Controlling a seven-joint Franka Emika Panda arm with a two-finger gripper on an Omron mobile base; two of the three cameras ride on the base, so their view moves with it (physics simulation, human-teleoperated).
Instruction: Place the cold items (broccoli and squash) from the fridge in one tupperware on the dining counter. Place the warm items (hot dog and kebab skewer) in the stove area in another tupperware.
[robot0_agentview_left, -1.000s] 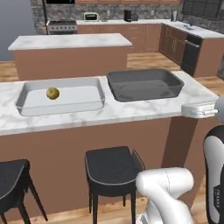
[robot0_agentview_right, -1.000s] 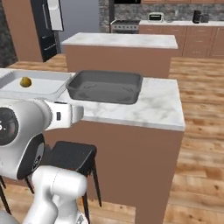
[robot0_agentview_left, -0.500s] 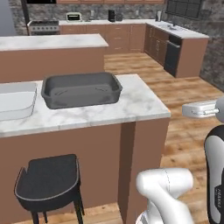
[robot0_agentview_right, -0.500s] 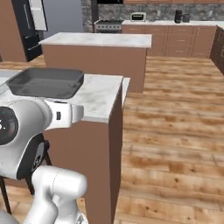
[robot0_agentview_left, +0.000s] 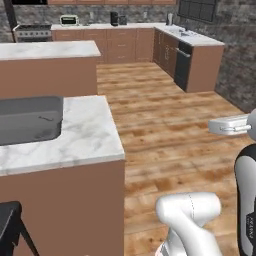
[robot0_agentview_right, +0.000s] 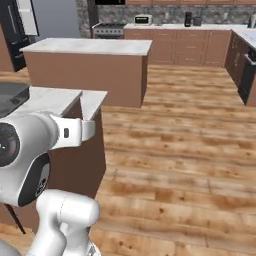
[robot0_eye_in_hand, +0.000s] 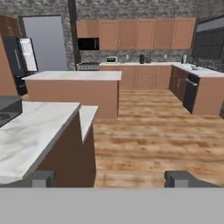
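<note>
The dark grey tupperware (robot0_agentview_left: 30, 120) sits on the white marble dining counter (robot0_agentview_left: 87, 137), at the left edge of the left base view. The same tupperware (robot0_agentview_right: 9, 95) and counter (robot0_agentview_right: 57, 99) lie left in the right base view, and the tupperware (robot0_eye_in_hand: 6, 112) sits at the left edge of the hand view. My gripper (robot0_eye_in_hand: 111, 179) is open, its two dark fingertips (robot0_eye_in_hand: 43, 178) wide apart with nothing between them. It looks across the kitchen floor, past the counter's right end. The black fridge (robot0_eye_in_hand: 19, 61) stands far left. The stove area (robot0_eye_in_hand: 89, 66) lies at the back wall.
A shorter marble-topped island (robot0_agentview_left: 47, 50) stands between the dining counter and the stove (robot0_agentview_left: 31, 32). Brown cabinets with a dark appliance front (robot0_agentview_left: 182, 65) line the right wall. A black stool (robot0_agentview_left: 7, 220) stands under the counter. Open wooden floor (robot0_agentview_left: 160, 125) stretches right of the counter.
The base has travelled to the right, so the whole scene slid left. The clear tray with the yellow squash left the picture. The gripper stayed open.
</note>
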